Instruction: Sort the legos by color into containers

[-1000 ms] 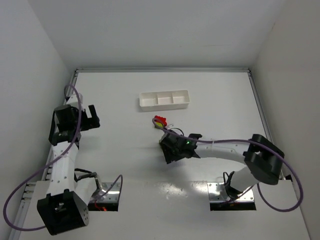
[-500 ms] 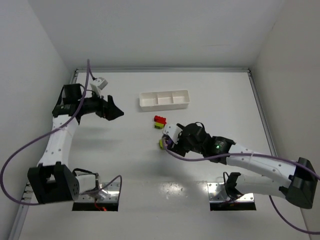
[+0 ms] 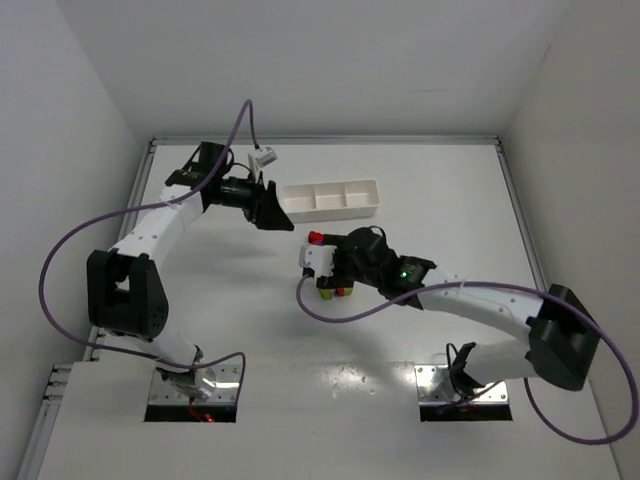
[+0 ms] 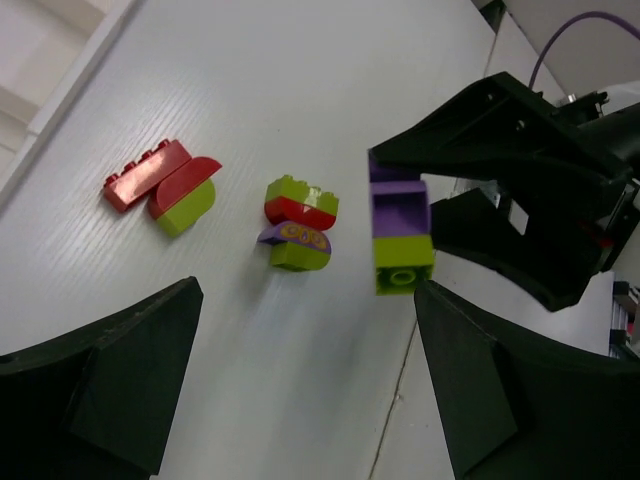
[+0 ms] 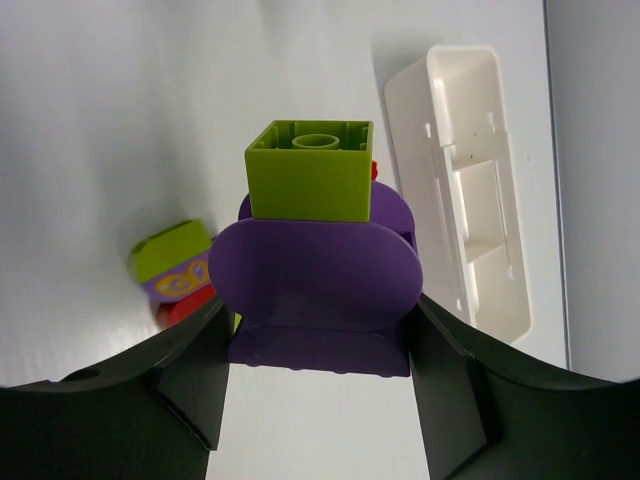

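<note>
From above, the tray (image 3: pixel 328 198) lies at the far middle of the table (image 3: pixel 440 220), and its 3 compartments look bare as far as this view tells; the left gripper (image 3: pixel 272 208) hovers just beside the tray's left end; the right gripper (image 3: pixel 335 272) sits on the near side of the tray among the loose legos, with a red brick (image 3: pixel 316 238) between it and the tray. From the left wrist, the left gripper's 2 fingers stand wide apart with nothing between them; below lie the red brick touching a red-and-lime half-round, and near them a cluster (image 4: pixel 297 235) of lime, red and purple pieces joined together; the stack (image 4: pixel 400 235), a purple piece with a lime cube on its end, is pinched in the right gripper and seems lifted clear of the table. From the right wrist, the 2 fingers press on the purple piece's opposite sides; the lime cube juts beyond the fingertips, the cluster lies lower left and the tray lies to the right. The legos look light, stiff and smooth; hard plastic of this kind likely slips on rounded faces, so the flat opposite sides are the places to grip, as here; the lime cube is probably held only by stud friction and could pop off under a knock; since the stack mixes 2 colours, it likely needs pulling apart, 1 gripper on each piece, before either goes into a compartment.
</note>
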`<state>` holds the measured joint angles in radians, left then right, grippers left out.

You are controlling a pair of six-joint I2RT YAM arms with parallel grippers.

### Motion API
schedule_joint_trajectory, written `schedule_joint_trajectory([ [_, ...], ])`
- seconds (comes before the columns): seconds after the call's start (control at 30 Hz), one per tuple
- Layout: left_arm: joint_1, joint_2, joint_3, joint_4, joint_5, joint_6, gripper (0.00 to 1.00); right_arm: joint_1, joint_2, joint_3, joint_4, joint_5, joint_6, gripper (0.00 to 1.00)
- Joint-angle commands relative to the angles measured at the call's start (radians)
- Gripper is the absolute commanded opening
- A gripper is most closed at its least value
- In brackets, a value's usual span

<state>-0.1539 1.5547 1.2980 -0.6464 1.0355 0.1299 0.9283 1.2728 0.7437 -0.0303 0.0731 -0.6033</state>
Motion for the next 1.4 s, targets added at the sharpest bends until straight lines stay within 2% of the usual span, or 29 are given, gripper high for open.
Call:
schedule_joint_trajectory([
  [0.0, -0.050, 0.060, 0.087, 0.008, 0.058, 0.013, 0.93, -0.039, 0.098, 0.144, 0.110, -0.047, -0.015, 0.00],
  [0.27, -0.050, 0.137, 0.152, 0.008, 0.044, 0.013, 0.90, -0.097, 0.229, 0.264, 0.093, -0.096, 0.019, 0.00],
  [0.57, -0.059, 0.179, 0.152, 0.008, 0.127, 0.013, 0.87, -0.115, 0.269, 0.292, 0.102, -0.096, 0.028, 0.00],
  [0.8, -0.059, 0.222, 0.152, -0.013, 0.163, 0.024, 0.76, -0.115, 0.269, 0.301, 0.102, -0.065, 0.046, 0.00],
  [0.9, -0.069, 0.222, 0.152, -0.022, 0.172, 0.036, 0.63, -0.124, 0.269, 0.301, 0.102, -0.056, 0.046, 0.00],
  [0.93, -0.069, 0.234, 0.152, -0.035, 0.182, 0.046, 0.42, -0.125, 0.269, 0.301, 0.102, -0.056, 0.056, 0.00],
  [1.0, -0.069, 0.234, 0.161, -0.045, 0.182, 0.060, 0.15, -0.125, 0.269, 0.301, 0.102, -0.056, 0.056, 0.00],
  [1.07, -0.069, 0.234, 0.161, -0.058, 0.169, 0.069, 0.00, -0.135, 0.269, 0.301, 0.102, -0.056, 0.056, 0.00],
  [1.23, -0.030, 0.248, 0.219, -0.058, 0.143, 0.079, 0.00, -0.169, 0.249, 0.246, 0.102, -0.038, 0.056, 0.00],
  [1.37, 0.016, 0.329, 0.399, -0.058, 0.132, 0.044, 0.00, -0.215, 0.212, 0.185, 0.078, -0.029, 0.056, 0.00],
])
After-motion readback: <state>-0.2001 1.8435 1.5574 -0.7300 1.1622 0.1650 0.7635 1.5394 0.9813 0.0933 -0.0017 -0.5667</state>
